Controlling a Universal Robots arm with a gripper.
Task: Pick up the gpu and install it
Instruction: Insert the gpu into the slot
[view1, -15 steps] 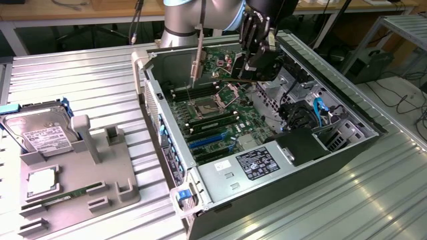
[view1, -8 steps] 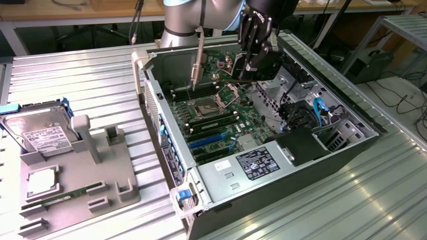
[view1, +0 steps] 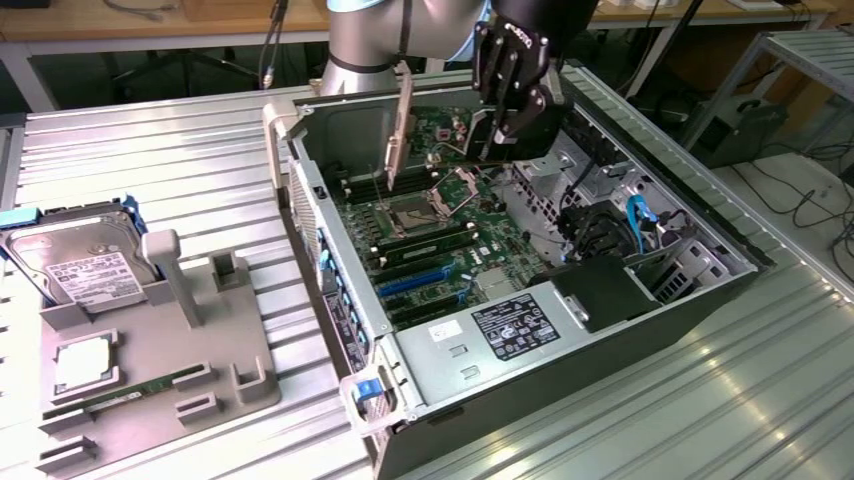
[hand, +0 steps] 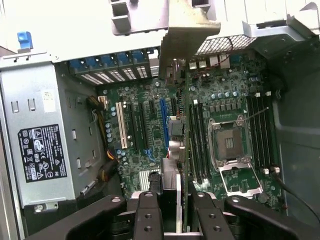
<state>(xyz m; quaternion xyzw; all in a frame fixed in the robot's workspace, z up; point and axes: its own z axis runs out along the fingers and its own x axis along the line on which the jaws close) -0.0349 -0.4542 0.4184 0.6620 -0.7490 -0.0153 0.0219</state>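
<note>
Gripper: black, two-fingered, jaws closed on the top edge of the gpu.

Gpu: thin green card held edge-on with its pale metal end bracket hanging down; suspended above the motherboard inside the open computer case, clear of the board. In the wrist view it hangs over the area between the expansion slots and the RAM slots.

Motherboard: green, with an open CPU socket, a blue slot and a white slot.

Power supply: grey box with a black label, at the near end of the case.

Grey fixture tray: on the ribbed metal table, at the exterior view's left, carrying a hard drive and a RAM stick.
</note>
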